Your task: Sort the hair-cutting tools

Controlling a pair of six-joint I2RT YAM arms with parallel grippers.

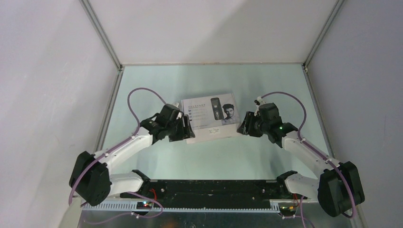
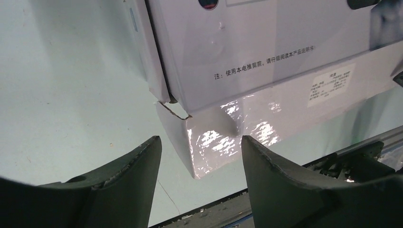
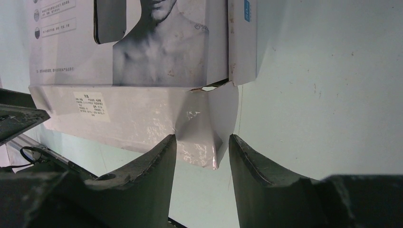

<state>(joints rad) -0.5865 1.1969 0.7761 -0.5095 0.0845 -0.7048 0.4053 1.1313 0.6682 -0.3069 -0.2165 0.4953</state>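
No hair-cutting tools show in any view. A white cardboard box (image 1: 209, 118) with a man's photo and a printed clipper lies flat at the table's middle. My left gripper (image 1: 186, 129) is at its near left corner. It stands open (image 2: 200, 138), with the glossy box (image 2: 266, 57) corner pointing into the gap and touching neither finger. My right gripper (image 1: 242, 126) is at the near right corner. Its fingers (image 3: 202, 136) are part open around the crumpled corner of the box (image 3: 142, 109).
A black rail (image 1: 204, 187) runs along the near table edge between the arm bases. White walls with metal frame posts (image 1: 102, 35) enclose the pale green table (image 1: 209, 80) on three sides. The left gripper's finger (image 3: 19, 118) shows at the left of the right wrist view.
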